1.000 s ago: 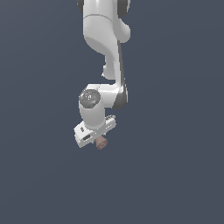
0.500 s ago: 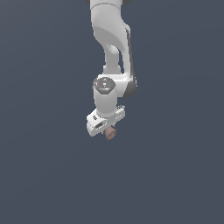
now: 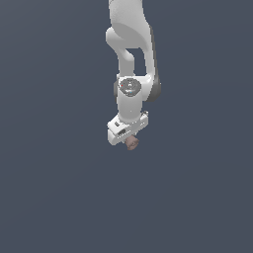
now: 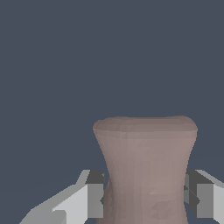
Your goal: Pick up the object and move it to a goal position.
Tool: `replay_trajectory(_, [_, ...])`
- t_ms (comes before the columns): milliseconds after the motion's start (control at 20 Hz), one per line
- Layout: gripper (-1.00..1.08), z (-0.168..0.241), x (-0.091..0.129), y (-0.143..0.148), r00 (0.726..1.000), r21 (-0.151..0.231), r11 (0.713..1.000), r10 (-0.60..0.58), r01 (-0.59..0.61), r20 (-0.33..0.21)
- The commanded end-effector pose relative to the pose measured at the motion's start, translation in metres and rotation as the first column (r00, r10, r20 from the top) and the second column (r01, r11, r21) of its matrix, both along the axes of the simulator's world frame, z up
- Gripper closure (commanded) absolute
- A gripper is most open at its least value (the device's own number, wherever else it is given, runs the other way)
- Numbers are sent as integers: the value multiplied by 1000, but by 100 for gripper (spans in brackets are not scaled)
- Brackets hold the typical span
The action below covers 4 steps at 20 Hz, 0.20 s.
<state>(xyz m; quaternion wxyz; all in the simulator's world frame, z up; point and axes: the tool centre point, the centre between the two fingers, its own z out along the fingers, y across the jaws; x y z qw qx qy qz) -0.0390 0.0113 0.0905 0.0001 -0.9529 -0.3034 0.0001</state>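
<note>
From the exterior view, the hand (image 3: 129, 139) grips the object (image 3: 132, 144), which pokes out just below it. In the wrist view, fingers (image 4: 94, 194) pinch the object's (image 4: 146, 166) waist. Carrying step, I'd say; next, steady travel toward the goal.

spool-shaped piece (image 4: 145, 170): pinkish-brown, matte, smooth, faint faceted shading, no gloss | gripper (image 3: 129, 140): white body, smooth plastic-like shell, soft satin sheen | finger pads (image 4: 95, 194): dark grey, flat matte | arm (image 3: 129, 34): white glossy-smooth casing, dark grey joint trim | background (image 3: 49, 173): uniform slate-blue, flat, textureless
</note>
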Motion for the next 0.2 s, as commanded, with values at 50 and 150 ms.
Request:
replay_trajectory(50, [108,2,-5,5,1000,0,1000,-1,1,0])
replay_trajectory(150, [108,2,-6,6,1000,0,1000,-1,1,0])
